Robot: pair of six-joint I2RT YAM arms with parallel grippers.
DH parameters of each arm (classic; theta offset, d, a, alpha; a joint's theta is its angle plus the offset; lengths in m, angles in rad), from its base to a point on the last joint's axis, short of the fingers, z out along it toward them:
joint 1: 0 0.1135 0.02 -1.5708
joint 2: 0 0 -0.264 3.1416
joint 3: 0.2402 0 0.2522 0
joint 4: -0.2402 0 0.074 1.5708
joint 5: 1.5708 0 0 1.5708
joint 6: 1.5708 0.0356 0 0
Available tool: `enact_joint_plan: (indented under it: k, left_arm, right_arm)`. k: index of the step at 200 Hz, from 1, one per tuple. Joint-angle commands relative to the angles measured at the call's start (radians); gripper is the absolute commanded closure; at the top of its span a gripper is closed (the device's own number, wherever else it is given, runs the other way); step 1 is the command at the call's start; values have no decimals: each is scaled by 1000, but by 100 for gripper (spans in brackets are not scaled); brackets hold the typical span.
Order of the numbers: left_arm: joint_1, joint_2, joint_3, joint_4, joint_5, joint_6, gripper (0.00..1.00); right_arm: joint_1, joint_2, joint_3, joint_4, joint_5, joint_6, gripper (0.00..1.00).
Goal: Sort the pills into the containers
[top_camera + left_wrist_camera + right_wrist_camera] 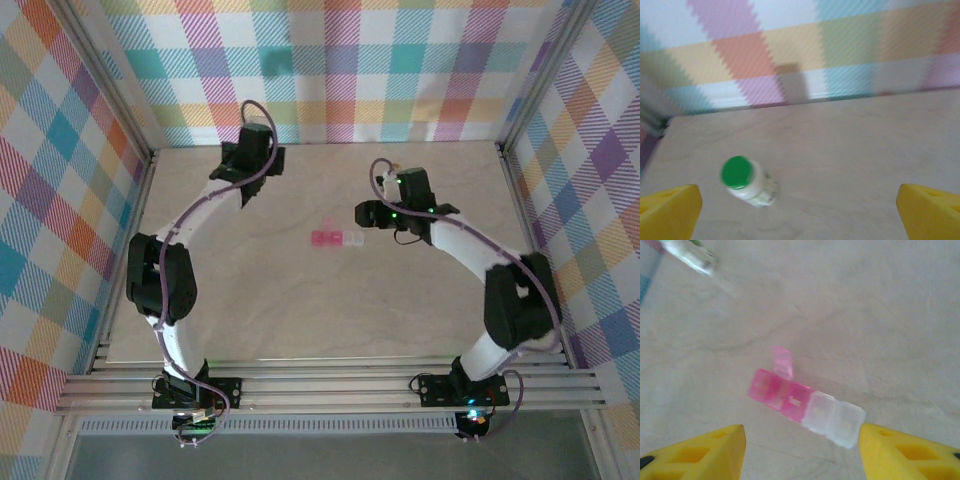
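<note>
Pink pill box (805,407): lay just ahead of your right hand (802,442), long axis roughly along its open, empty spread; left hand (799,200) likewise spread wide.

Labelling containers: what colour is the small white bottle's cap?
A green round cap, best seen in the left wrist view.

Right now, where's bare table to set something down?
Free: the near strip between pill box and the arm bases, and the back-right corner. Crowded: mid-table, right gripper near the box; back-left, left gripper by the green-cap bottle.
</note>
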Motion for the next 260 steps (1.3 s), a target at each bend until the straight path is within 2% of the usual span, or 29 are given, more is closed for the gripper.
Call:
enact_joint_plan:
  k: [1,11,38,51,72,115,144,177,202,221,260]
  left_arm:
    - [66,84,93,-151,-115,-165,0]
    - [92,113,129,-173,-108,-205,0]
    - [160,220,261,-246,-42,-282,0]
    - [191,278,320,-252,42,-295,0]
    - [223,370,423,-283,130,-307,2]
    - [233,519,639,-437,124,-329,8]
    - [234,551,636,-456,154,-350,21]
    - [233,557,613,-485,159,-377,28]
    - [234,550,584,-485,164,-375,49]
    - [233,521,543,-468,151,-364,61]
    - [202,359,370,-396,99,-338,67]
  right_arm:
    - [28,-146,-125,146,-8,-51,36]
    - [46,-221,-190,217,11,-78,32]
    - [89,-362,-314,354,39,-138,31]
    - [99,-403,-360,416,17,-156,31]
    - [114,-425,-395,470,-15,-182,31]
    - [135,-423,-394,469,-20,-201,31]
    - [137,-421,-386,457,-20,-204,31]
    - [139,-408,-378,451,-27,-203,31]
    - [143,-400,-374,443,-26,-201,32]
    - [144,-400,-371,437,-21,-200,32]
    - [145,-404,-355,407,3,-197,32]
